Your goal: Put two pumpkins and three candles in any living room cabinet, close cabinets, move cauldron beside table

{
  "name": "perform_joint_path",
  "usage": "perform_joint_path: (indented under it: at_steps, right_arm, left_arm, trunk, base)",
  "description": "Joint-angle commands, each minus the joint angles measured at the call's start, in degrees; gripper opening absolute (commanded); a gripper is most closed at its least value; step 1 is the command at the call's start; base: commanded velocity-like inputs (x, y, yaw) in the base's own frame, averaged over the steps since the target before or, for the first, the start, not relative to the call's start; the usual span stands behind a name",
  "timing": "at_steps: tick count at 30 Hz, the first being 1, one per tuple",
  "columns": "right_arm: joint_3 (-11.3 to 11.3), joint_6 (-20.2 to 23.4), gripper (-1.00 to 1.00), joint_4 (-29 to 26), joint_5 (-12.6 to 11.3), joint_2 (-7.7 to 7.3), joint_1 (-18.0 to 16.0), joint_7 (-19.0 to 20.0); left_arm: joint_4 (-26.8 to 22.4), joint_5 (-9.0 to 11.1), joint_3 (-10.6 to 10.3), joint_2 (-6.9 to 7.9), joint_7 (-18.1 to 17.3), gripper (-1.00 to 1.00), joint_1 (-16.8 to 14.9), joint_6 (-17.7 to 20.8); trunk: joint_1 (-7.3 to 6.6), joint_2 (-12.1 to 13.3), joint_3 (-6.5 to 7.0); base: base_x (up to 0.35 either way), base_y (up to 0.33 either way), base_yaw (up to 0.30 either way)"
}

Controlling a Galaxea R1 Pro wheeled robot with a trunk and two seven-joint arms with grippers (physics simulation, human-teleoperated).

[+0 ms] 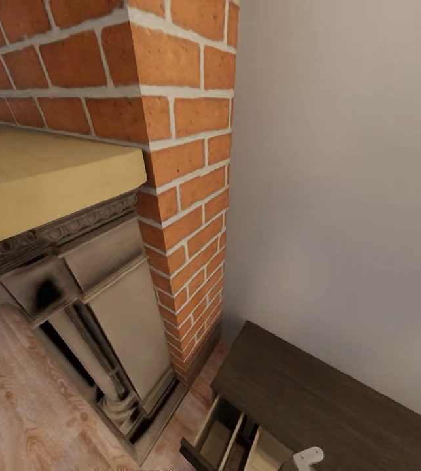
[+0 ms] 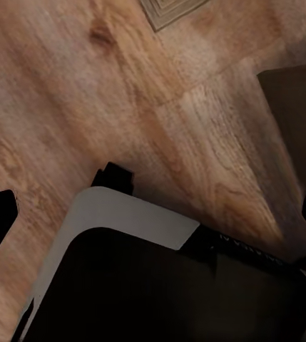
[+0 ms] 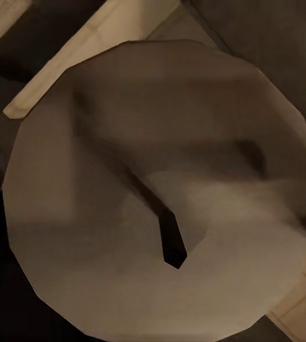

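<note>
I hold candle (image 3: 160, 185) over open drawer (image 1: 226, 438) of cabinet (image 1: 315, 399); right jaws apparently pinching it, unsure; left jaws' state untellable; deposit, closing, cauldron pending.

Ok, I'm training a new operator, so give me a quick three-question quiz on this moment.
1. True or false: the cabinet is fully closed.
2. The chimney beside the cabinet is built of: A brick, B tile, C timber.
3. Fill in: the round pale thing with a dark wick in the right wrist view is a ____.
Key: 1 false, a drawer stands open; 2 A; 3 candle.
</note>
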Motion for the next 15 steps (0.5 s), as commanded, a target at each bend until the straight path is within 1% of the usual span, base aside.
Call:
perform_joint_path:
  at_steps: [1,7,15]
  right_arm:
    - [-0.02,-0.06,-1.0,0.08,-0.03,0.0,0.21,-0.1]
    - [0.04,-0.19,-1.0,1.97,0.12,0.16,1.05,-0.2]
    - [0.05,-0.27,-1.0,2.14,0.12,0.17,1.16,-0.17]
  left_arm:
    - [0.0,0.0,0.0,0.02,0.01,1.0,0.2,0.0]
    - [0.0,0.0,0.0,0.12,0.02,1.0,0.57,0.0]
    - [0.0,0.0,0.0,0.21,0.0,1.0,0.59,-0.03]
  trunk:
    - [0.0,0.0,0.0]
    - [0.0,0.0,0.0]
    - [0.0,0.0,0.0]
  base:
    - [0.0,0.0,0.286]
    - [0.0,0.0,0.286]
    - [0.0,0.0,0.286]
